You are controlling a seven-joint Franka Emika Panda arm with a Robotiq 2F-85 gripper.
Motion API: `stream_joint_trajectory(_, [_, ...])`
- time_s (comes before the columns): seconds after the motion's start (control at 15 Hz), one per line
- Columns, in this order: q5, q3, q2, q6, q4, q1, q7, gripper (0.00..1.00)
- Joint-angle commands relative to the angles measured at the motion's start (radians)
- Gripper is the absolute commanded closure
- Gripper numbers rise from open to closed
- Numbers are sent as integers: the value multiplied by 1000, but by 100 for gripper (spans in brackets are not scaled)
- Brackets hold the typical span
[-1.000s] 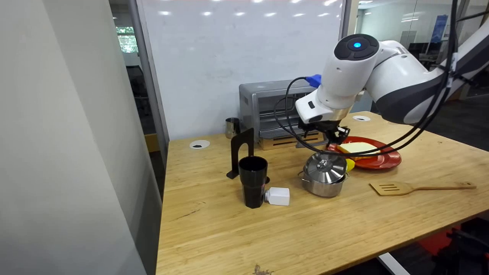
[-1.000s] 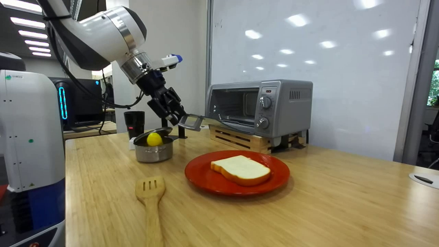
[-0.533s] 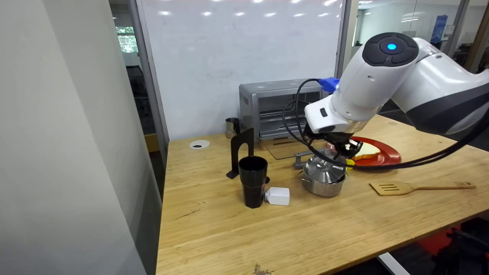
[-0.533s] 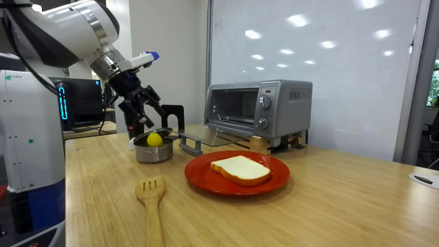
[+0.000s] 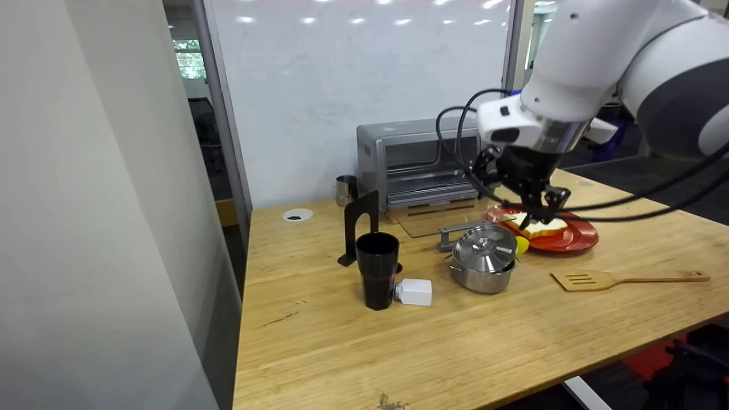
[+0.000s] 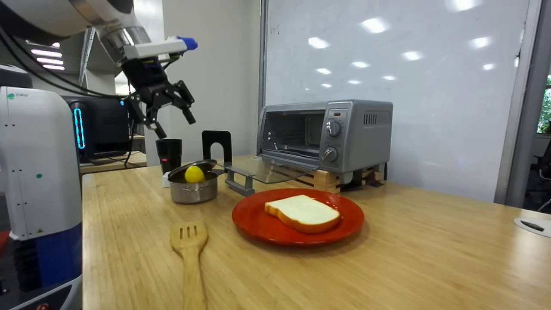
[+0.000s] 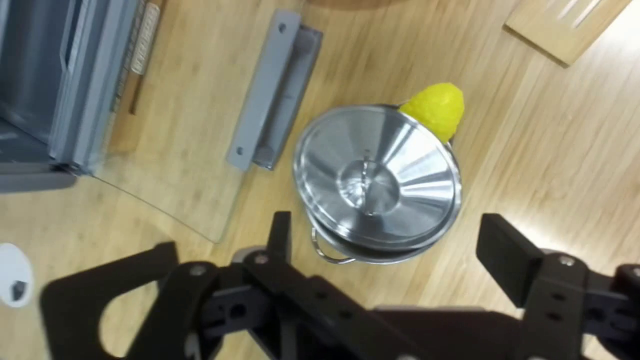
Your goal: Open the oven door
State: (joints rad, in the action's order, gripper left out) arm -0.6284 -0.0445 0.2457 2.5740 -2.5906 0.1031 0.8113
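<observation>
Gripper (image 6: 176, 126) released, fingers (image 7: 505, 257) splayed wide, tilted, pointing down above wood-grain table (image 6: 280, 275). Oven door (image 6: 272, 173) folded down in front of boxy gray toaster oven (image 6: 368, 135): clear glass pane (image 7: 177, 130), gray bar handle (image 7: 265, 90).

You see smooth, clear glass in the oven door (image 7: 185, 130) and a matt finish on its handle bar (image 7: 265, 90). Your gripper (image 6: 175, 125) looks mostly matt. The pot (image 6: 193, 193) is shiny metal, its lid (image 7: 377, 177) highly polished. You have plain wood in the spatula (image 6: 190, 247), smooth gloss on the plate (image 6: 254, 219), lightly shining, grained wood in the tabletop (image 5: 319, 353) and a glossy whiteboard (image 5: 319, 102).
</observation>
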Motion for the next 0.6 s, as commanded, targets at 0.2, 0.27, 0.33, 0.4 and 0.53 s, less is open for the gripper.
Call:
stream_joint_trajectory(0.2, [56, 145, 187, -88, 111, -125, 6, 1])
stream_joint_trajectory(0.27, [52, 171, 184, -79, 130, -152, -8, 0])
stream_joint_trajectory(0.33, [53, 189, 176, -76, 159, -178, -26, 0])
stream_joint_trajectory(0.4, [62, 203, 163, -91, 187, -198, -45, 0])
stream_joint_trajectory(0.53, [53, 205, 200, -70, 149, -189, -15, 0])
